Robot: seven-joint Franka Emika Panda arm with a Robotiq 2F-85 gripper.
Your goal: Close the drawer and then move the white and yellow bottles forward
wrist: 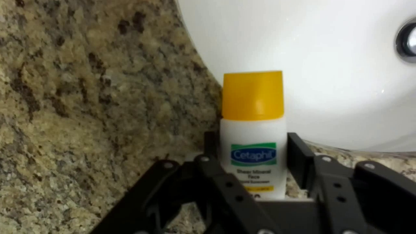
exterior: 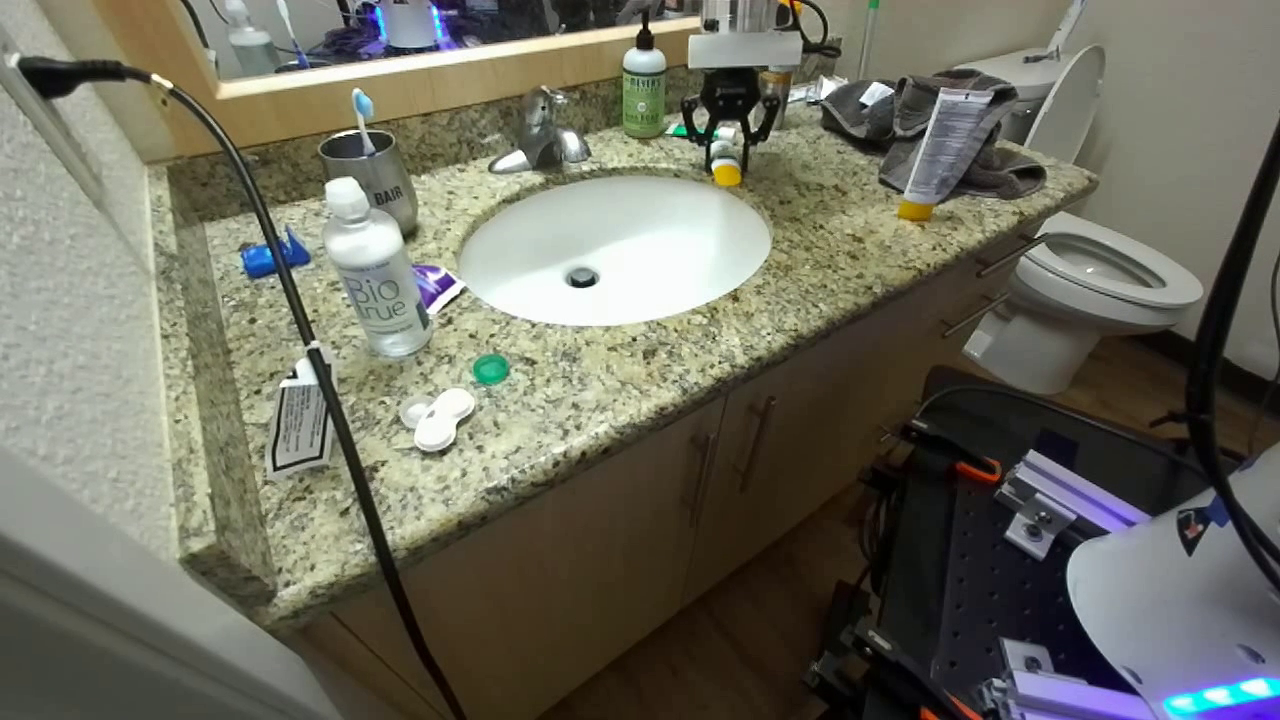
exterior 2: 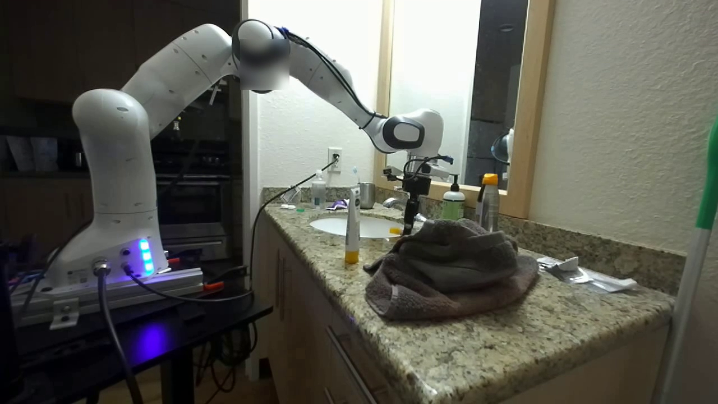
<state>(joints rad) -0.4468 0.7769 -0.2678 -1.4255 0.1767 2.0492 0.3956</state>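
Cetaphil Sheer Mineral Face sunscreen bottle [wrist: 253, 136], one, white with yellow cap [wrist: 253, 96]: lying on its side, or nearly so, at the far right rim of the sink basin [exterior: 620, 235] in an exterior view; whether it is touching the granite countertop [exterior: 830, 210] is not showing.

Gripper [wrist: 253, 148], one: closing around the bottle's white body, its fingers [wrist: 300, 159] on both sides.

Long axis: running crosswise to the squeeze, the cap pointing near and, in the wrist view, overlapping the basin's edge.

Yellow-capped tube [exterior: 945, 150], one, probably the second bottle meant: standing on its own cap [exterior: 915, 211], well apart from the gripper and nearer the countertop's front edge.

Judgement: going straight along the cap's line is likely leading over the basin; carrying toward the tube's side first is looking safer.
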